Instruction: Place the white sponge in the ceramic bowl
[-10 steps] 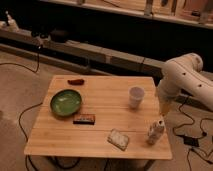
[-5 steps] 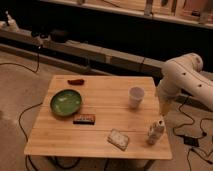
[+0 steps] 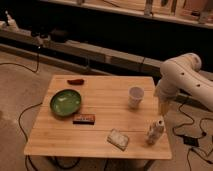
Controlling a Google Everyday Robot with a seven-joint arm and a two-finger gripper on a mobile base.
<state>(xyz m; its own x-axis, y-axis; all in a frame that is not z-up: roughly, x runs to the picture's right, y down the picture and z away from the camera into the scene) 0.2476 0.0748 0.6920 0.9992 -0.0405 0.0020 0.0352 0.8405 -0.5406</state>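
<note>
Camera view — 1 view only.

Wooden bench (image 3: 107,87) at centre, 6 items on it. The ceramic bowl (image 3: 65,103), green, sits on the left half, nothing inside it. Just right of it and nearer the front lies a dark box with a reddish label (image 3: 84,118), flat. A small red object (image 3: 76,81) lies near the back-left edge, behind the bowl. A white cup (image 3: 135,96) stands upright on the right half.

The white sponge (image 3: 118,139) lies flat near the front edge, right of centre and slightly skewed — well apart from the bowl, with the box between them.

The white arm (image 3: 180,80) enters from the right and bends down over the bench's right edge. The tool (image 3: 153,136) points downward there, to the right of the sponge and not touching it. Fingers stand wide; nothing held.

Dark cables run across the floor (image 3: 20,100) on both sides of the bench.
</note>
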